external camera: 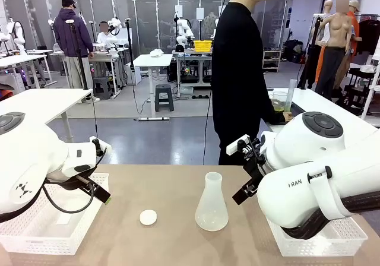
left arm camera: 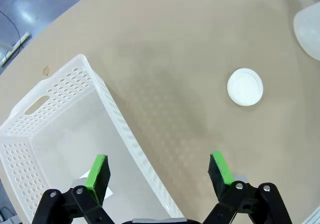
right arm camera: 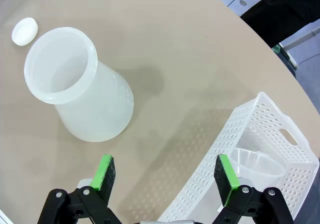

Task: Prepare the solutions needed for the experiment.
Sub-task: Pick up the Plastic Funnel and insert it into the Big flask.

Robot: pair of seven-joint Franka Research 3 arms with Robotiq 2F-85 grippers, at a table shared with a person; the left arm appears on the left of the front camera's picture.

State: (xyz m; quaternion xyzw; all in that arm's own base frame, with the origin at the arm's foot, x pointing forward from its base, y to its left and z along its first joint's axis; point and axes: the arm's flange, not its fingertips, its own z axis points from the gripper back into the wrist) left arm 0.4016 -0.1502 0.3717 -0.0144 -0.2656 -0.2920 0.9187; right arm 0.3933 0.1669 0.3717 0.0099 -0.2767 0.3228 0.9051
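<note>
Translucent flask (external camera: 211, 203) upright on table (external camera: 148, 180)

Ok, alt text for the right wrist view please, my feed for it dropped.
The open right gripper hangs over the tan table, between an upright, uncapped translucent flask and a white perforated basket holding a clear funnel-shaped piece. A small white cap lies on the table beyond the flask.

The flask (external camera: 211, 203) is showing frosted, translucent plastic. The table (external camera: 166, 186) is looking smooth, matt tan. The left basket (external camera: 47, 242) and right basket (external camera: 344, 235) are showing white perforated plastic, slightly glossy. The left gripper (left arm camera: 159, 159) is showing matt black parts and matt green pads (left arm camera: 220, 166).
</note>
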